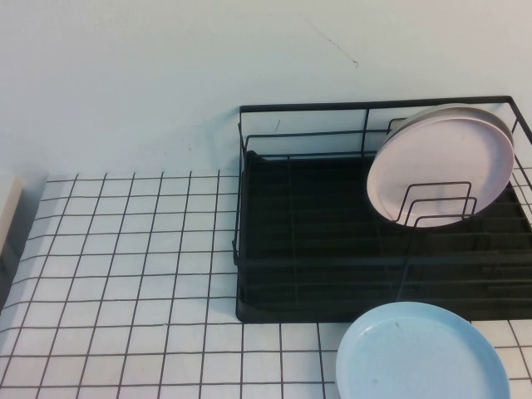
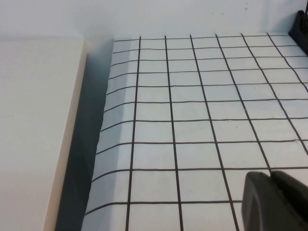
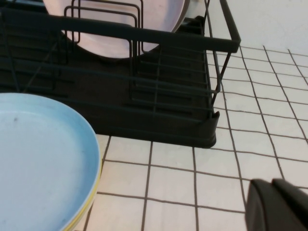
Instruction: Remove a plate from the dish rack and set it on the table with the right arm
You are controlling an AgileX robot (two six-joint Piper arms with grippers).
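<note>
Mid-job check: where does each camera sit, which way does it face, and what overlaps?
High: raised on robot's side, angled down at table, dish rack, light-blue plate; neither gripper visible.
Left wrist: over bare grid; left gripper at the frame's edge.
Right wrist: low beside rack, facing plate; right gripper shut.
Shared: high and right wrist show rack, blue plate, pink plate.

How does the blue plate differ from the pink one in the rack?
The light-blue plate lies flat on the grid-patterned table, in front of the black dish rack; the pale pink plate stands tilted on edge inside the rack, behind its wire holders. The blue one rests on a yellow plate; another pale plate stands just behind the pink one. Both are round, plain and shallow-rimmed. Neither pincer touches them: right pincer and left pincer hover over the table.
</note>
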